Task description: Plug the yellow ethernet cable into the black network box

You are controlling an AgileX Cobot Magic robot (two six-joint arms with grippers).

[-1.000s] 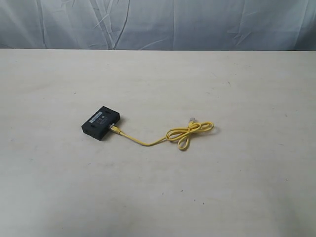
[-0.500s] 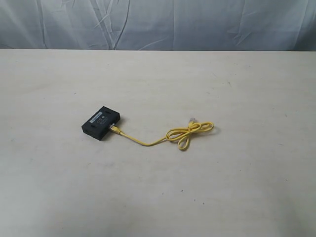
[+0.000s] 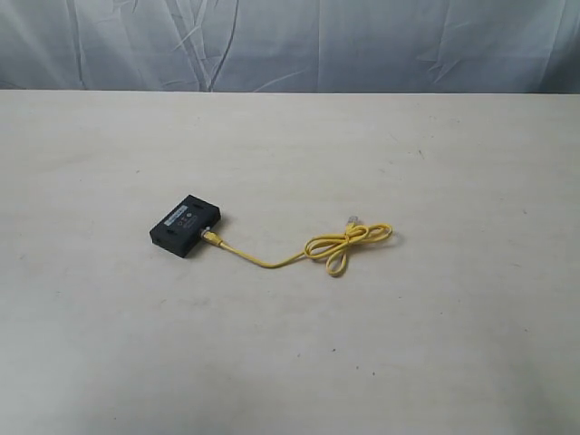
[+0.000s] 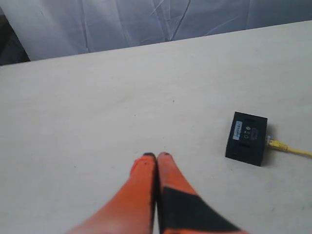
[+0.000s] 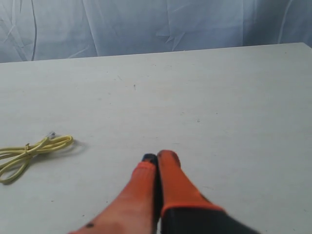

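Note:
The black network box (image 3: pixel 186 225) lies flat on the table, left of centre, with a pale label on top; the left wrist view has the box (image 4: pixel 247 137) too. One plug of the yellow ethernet cable (image 3: pixel 349 243) sits at the box's right side port. Its knotted loop and free clear plug (image 3: pixel 353 218) lie to the right, and the loop (image 5: pixel 29 150) shows in the right wrist view. My left gripper (image 4: pixel 156 156) is shut with nothing in it, above bare table away from the box. My right gripper (image 5: pixel 159 157) is shut and empty, apart from the loop. Neither gripper appears in the exterior view.
The pale table (image 3: pixel 408 362) spreads wide on all sides of the box and cable. A wrinkled grey-blue cloth backdrop (image 3: pixel 290 41) hangs behind the table's far edge.

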